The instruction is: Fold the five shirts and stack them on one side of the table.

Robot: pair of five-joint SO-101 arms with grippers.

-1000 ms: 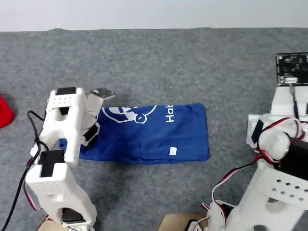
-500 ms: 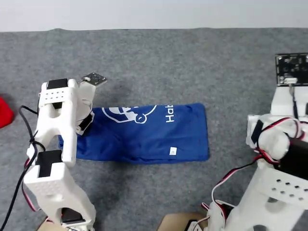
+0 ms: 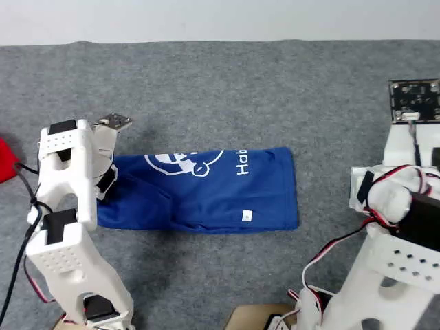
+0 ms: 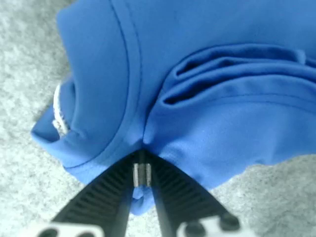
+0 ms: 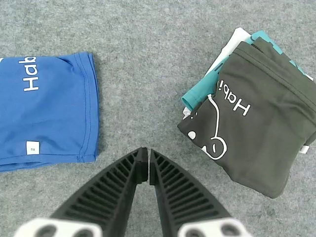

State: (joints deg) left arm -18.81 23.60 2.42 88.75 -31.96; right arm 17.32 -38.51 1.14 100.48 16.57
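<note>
A blue shirt [image 3: 213, 189] with white print lies folded into a long band across the middle of the grey table. My left gripper [image 4: 141, 175] is shut on the shirt's left end, pinching a bunched fold of blue cloth [image 4: 197, 113]. From above, the left arm [image 3: 69, 179] covers that end. My right gripper [image 5: 148, 168] is shut with nothing in it, held above bare cloth between the blue shirt's hem [image 5: 54, 111] and a pile of folded shirts [image 5: 256, 128], black on top of teal and white.
A red garment [image 3: 7, 159] peeks in at the table's left edge. A black board [image 3: 414, 100] sits on the right arm's gripper end. A tan object [image 3: 258, 317] lies at the front edge. Grey cloth [image 3: 227, 89] stretches behind the shirt.
My left arm has moved left, dragging the cloth it holds with it; the shirt is about as long as before. The right arm has barely moved.
</note>
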